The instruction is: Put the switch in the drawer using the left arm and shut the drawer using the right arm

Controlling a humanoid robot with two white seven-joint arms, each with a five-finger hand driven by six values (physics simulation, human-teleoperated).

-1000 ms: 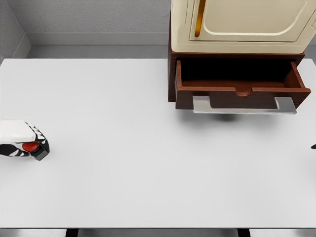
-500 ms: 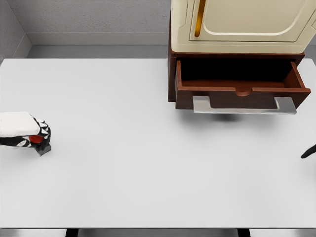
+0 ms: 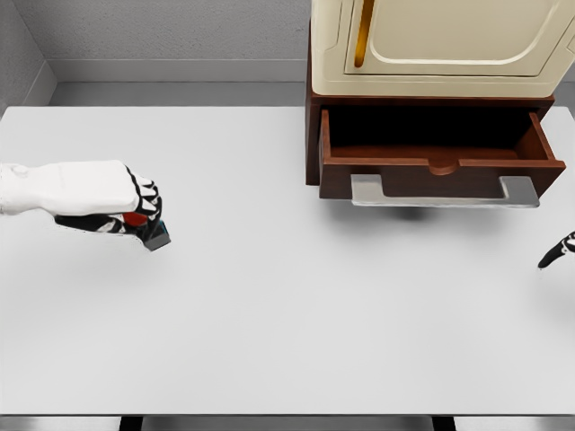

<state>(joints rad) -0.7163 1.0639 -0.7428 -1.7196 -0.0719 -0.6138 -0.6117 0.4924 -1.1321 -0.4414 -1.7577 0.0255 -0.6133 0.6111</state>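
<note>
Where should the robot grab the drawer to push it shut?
Best not to grab at all: press the right hand flat on the drawer's silver handle, coming from the front. The handle is a wide bar across the open drawer's front, sticking out toward the robot, so a straight push there should slide it in.

White table; cabinet with open drawer on far edge.
</note>
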